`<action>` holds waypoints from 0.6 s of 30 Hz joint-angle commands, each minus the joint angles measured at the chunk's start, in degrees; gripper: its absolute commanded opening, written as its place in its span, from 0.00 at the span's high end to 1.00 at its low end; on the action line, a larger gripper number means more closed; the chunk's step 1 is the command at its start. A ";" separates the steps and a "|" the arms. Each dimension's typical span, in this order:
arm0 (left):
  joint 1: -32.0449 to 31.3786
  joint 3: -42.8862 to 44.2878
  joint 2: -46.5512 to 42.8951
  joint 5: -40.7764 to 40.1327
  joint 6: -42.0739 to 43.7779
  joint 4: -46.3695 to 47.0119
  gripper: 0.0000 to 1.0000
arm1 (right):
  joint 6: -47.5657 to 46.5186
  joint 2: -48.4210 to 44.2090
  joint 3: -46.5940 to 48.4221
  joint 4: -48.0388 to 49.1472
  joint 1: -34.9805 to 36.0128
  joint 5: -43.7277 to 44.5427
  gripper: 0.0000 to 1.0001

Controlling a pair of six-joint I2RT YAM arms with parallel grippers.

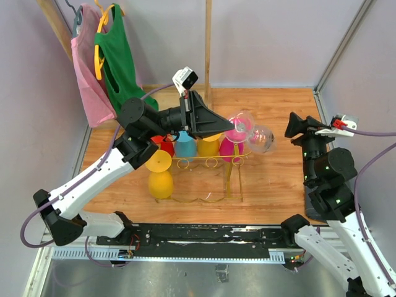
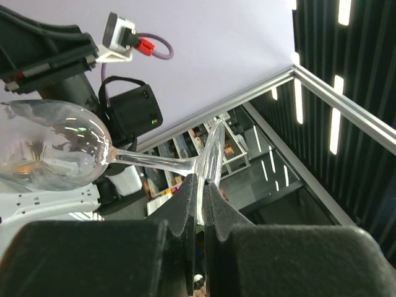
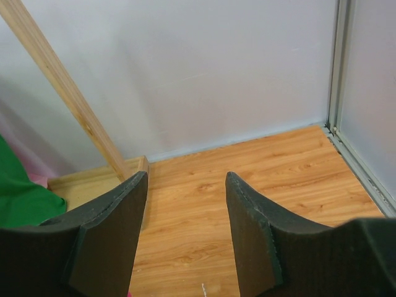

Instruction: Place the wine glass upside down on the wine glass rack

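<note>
Room: pale walls at the back and sides; a wooden post stands upright at the back, and a pink garment and a green garment hang on hangers at the back left.
Surface: wood-grain boards, with the rack at the middle.
Wine glass rack: gold wire, a long oval top frame edged with curled loops, on thin legs.
In the rack: coloured goblets, red, blue, yellow and pink along the far side and one more yellow at the left end. Whether they hang or stand is hard to tell from above.
Wine glass: clear and empty, held upside down in the air just past the rack's far right end, not on it.
Left jaws: clamped on the rim of the glass's foot.
Right jaws: apart and empty, near the bowl.
</note>
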 commanded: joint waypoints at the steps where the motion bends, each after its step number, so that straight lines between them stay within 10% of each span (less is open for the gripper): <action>1: -2.32 0.19 -3.09 -2.78 3.51 -1.78 1.00 | -0.23 1.79 1.51 -0.34 -0.96 3.38 0.45; 18: -8.10 -1.39 -8.08 -5.86 8.11 -17.10 1.00 | 3.98 4.77 1.69 -0.79 -4.98 1.41 0.44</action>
